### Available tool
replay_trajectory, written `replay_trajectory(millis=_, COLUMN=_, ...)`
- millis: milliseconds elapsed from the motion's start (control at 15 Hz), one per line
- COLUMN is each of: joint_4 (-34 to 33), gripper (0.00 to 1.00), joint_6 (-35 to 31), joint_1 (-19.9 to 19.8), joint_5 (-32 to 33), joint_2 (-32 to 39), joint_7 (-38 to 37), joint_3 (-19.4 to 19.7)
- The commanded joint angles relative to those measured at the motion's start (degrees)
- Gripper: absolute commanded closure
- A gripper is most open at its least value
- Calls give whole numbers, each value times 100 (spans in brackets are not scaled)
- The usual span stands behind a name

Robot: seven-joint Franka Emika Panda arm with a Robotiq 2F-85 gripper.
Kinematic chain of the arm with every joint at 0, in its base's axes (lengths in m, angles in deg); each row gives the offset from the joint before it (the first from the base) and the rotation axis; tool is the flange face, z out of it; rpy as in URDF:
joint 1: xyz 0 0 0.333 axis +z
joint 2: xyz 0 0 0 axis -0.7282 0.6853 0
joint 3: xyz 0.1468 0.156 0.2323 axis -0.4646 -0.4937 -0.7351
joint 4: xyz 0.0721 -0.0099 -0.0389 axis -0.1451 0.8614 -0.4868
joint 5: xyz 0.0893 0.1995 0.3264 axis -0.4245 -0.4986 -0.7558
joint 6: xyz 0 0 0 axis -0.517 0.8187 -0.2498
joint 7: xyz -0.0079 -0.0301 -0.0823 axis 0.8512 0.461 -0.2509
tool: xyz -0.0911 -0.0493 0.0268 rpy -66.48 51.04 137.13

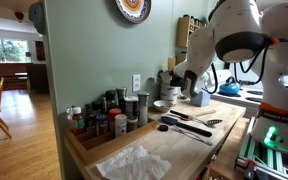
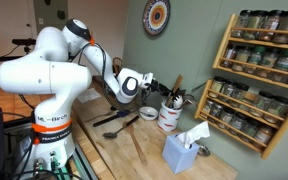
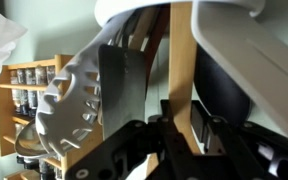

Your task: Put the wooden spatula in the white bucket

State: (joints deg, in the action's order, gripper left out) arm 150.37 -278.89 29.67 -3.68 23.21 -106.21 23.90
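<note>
The gripper (image 2: 156, 86) hangs just beside the white bucket (image 2: 169, 120), level with the utensil handles that stick up out of it; in the wrist view its dark fingers (image 3: 206, 132) are pressed onto the wooden spatula (image 3: 181, 60), whose tan strip runs straight up from between them; the bucket stands on the counter (image 1: 174, 150) close to the green wall, so little room is left behind it; on one side the spice rack (image 2: 259, 75) juts out of the wall near the bucket's handles, and the tissue box (image 2: 181, 152) sits just in front of it near the counter's edge; the side toward the arm is freer, with only some dark utensils (image 1: 189, 126) lying flat on the counter; a tray of jars (image 1: 104, 125) lines the far end of the counter, well apart from the gripper; a pale slotted spatula (image 3: 74, 100) crowds the left of the wrist view, near the wooden one; a blurred white surface (image 3: 244, 45) fills its upper right, and I cannot tell what it is; the spatula's blade is cut off at the top edge; in an exterior view the gripper overlaps the bucket's top edge.
</note>
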Motion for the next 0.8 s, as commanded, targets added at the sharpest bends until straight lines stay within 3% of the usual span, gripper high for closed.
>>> replay_trajectory(millis=0, joint_4=-61, gripper=94, joint_6=-213, joint_1=-360, joint_5=-237, joint_2=-828, joint_7=786, joint_3=-432)
replay_trajectory(millis=533, joint_4=-129, gripper=92, joint_6=-492, joint_1=-942, joint_5=-850, joint_2=-1864, joint_7=2198, joint_3=-997)
replay_trajectory(millis=667, joint_4=-132, gripper=57, joint_6=-668, joint_1=-1081, joint_5=-1112, joint_2=-2156, joint_7=2658, joint_3=-1119)
replay_trajectory(millis=733, joint_4=-135, gripper=48, joint_6=-786, joint_1=-1164, joint_5=-1237, joint_2=-2334, joint_7=2897, joint_3=-1194)
